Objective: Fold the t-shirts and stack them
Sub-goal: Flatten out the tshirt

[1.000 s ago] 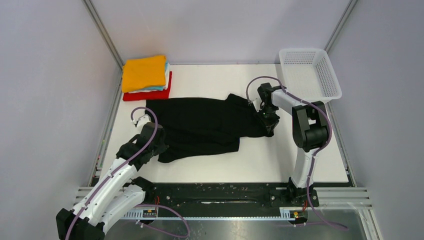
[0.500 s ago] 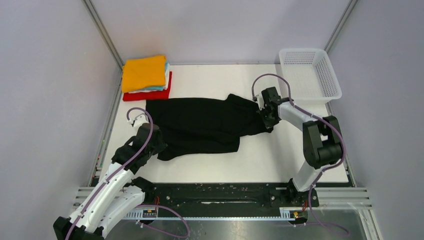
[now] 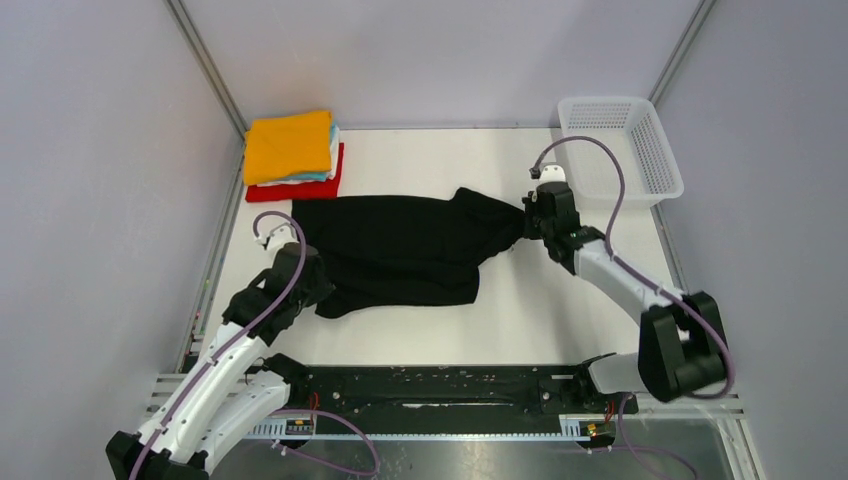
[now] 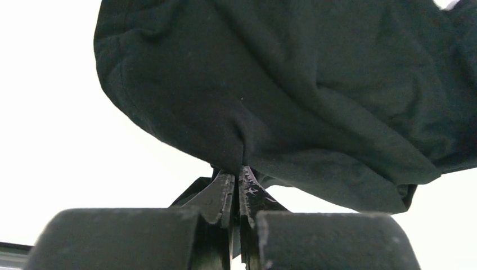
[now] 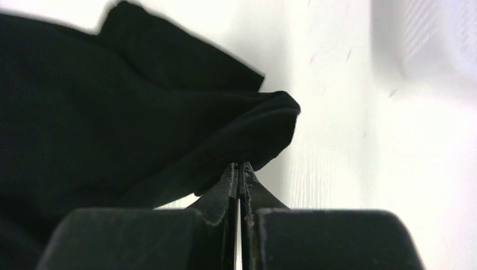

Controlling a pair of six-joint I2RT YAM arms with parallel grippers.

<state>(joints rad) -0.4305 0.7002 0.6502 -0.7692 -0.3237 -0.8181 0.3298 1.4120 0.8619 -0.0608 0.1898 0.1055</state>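
A large black t-shirt [image 3: 400,245] lies rumpled across the middle of the white table. My left gripper [image 3: 318,285] is shut on its left edge; in the left wrist view the cloth [image 4: 292,95] bunches into the pinched tips of the gripper [image 4: 236,171]. My right gripper [image 3: 528,222] is shut on the shirt's right end, and the right wrist view shows a fold of the black shirt [image 5: 112,124] caught at the tips of the gripper [image 5: 239,166]. A stack of folded t-shirts [image 3: 290,150], orange on top with white, light blue and red below, sits at the back left.
A white plastic mesh basket [image 3: 620,145] stands at the back right corner, close behind my right arm. Grey walls with metal frame posts enclose the table. A black rail [image 3: 440,385] runs along the near edge by the arm bases.
My right gripper has shut on the shirt's right end and lifted it off the table. The right arm swung outward. The left gripper kept its hold and shifted slightly.
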